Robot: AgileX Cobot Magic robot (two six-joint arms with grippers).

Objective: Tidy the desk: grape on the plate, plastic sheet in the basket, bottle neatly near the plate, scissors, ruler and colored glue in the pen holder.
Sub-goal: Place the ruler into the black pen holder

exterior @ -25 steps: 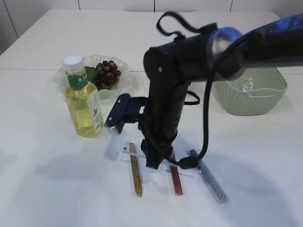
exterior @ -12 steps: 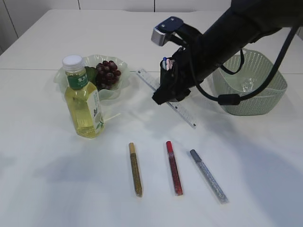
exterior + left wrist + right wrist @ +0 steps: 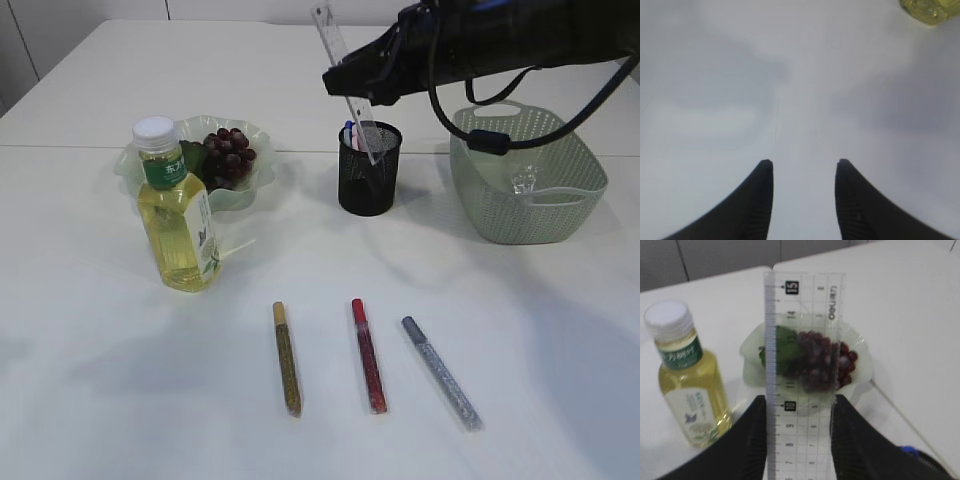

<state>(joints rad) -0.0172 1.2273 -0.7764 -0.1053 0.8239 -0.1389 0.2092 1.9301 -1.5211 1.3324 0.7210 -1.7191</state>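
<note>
1. Exterior view: the grapes (image 3: pixel 229 152) already sat on the ruffled plate (image 3: pixel 133 163), and the bottle (image 3: pixel 177 211) stood upright just beside that plate, so both steps looked finished; a crumpled clear sheet (image 3: pixel 521 181) lay in the green basket (image 3: pixel 480 208); the right gripper (image 3: pixel 362 83) held the clear ruler (image 3: pixel 349 89) tilted, its lower end not yet inside the black mesh pen holder (image 3: pixel 369 171), where blue and pink handles, probably the scissors, showed at the rim; 3 glue pens, gold (image 3: pixel 287 358), red (image 3: pixel 367 355) and silver (image 3: pixel 441 372), lay on the table (image 3: pixel 100 400) well apart from the holder, so they remained to be done.

2. Left wrist view: the left gripper (image 3: pixel 804 169) hung over bare table with its jaws spread and nothing between them; only a yellow corner of the bottle showed.

3. Right wrist view: the 2 dark fingers (image 3: pixel 747 435) were clamped on the ruler's edges; it was not yet released.
</note>
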